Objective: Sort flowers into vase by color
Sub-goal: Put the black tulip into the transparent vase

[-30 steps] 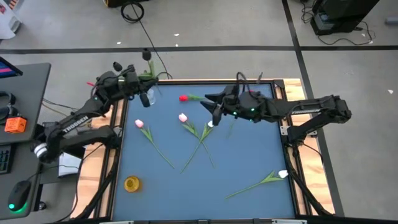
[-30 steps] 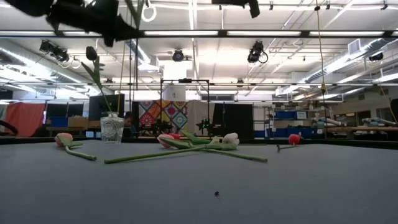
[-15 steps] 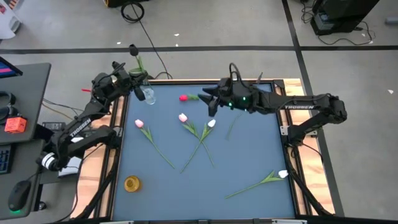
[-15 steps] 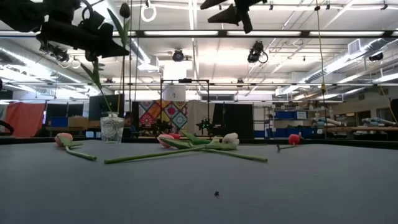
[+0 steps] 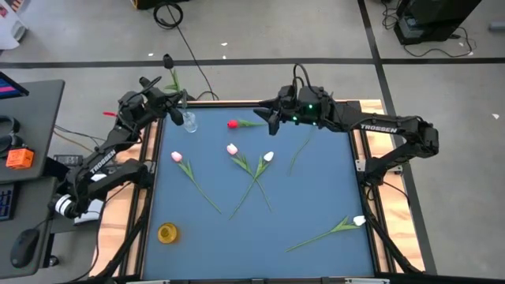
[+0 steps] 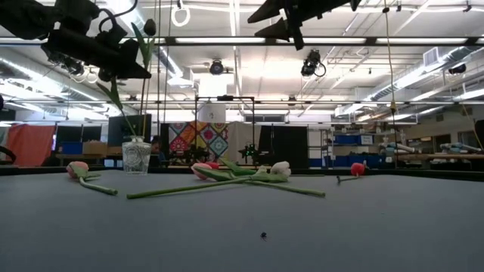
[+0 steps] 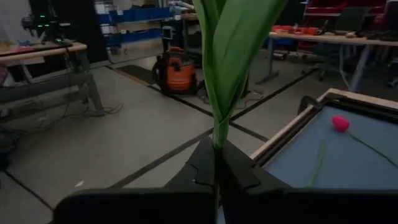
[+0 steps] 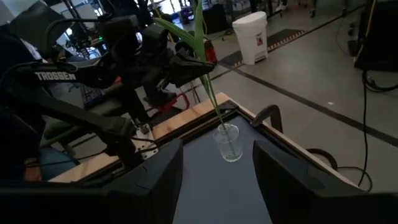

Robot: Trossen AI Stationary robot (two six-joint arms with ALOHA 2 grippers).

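A dark-headed tulip (image 5: pixel 167 60) stands tilted with its lower stem end in the small glass vase (image 5: pixel 189 120) at the table's far left corner. My left gripper (image 5: pixel 162 106) is shut on its stem above the vase. The low view shows the dark head (image 6: pixel 150 28) over the vase (image 6: pixel 137 156). My right gripper (image 5: pixel 272 118) hovers open and empty just right of the red tulip (image 5: pixel 233 124). Two pink tulips (image 5: pixel 176 157) (image 5: pixel 231 148) and a white one (image 5: pixel 268 157) lie flat mid-table. Another white tulip (image 5: pixel 359 222) lies near the right edge. My left gripper pinches the dark tulip's stem between its two fingers at the base of the leaves (image 7: pixel 217 142), about midway up. The fingers reach in from the table's left side, lying across the stem. The tulip stands tilted, head up, lower end inside the vase (image 8: pixel 228 143).
Another red tulip lies right of the white tulip. A round yellow object (image 5: pixel 166 233) sits near the near left corner. The wooden table frame (image 5: pixel 371 138) borders the blue mat. The mat's near middle holds only the crossing stems.
My right gripper has drawn back from above the white tulip toward the far edge, staying open. My left gripper has shifted toward the table's left, and the dark tulip's head has swung left and farther out while its lower end came down into the vase.
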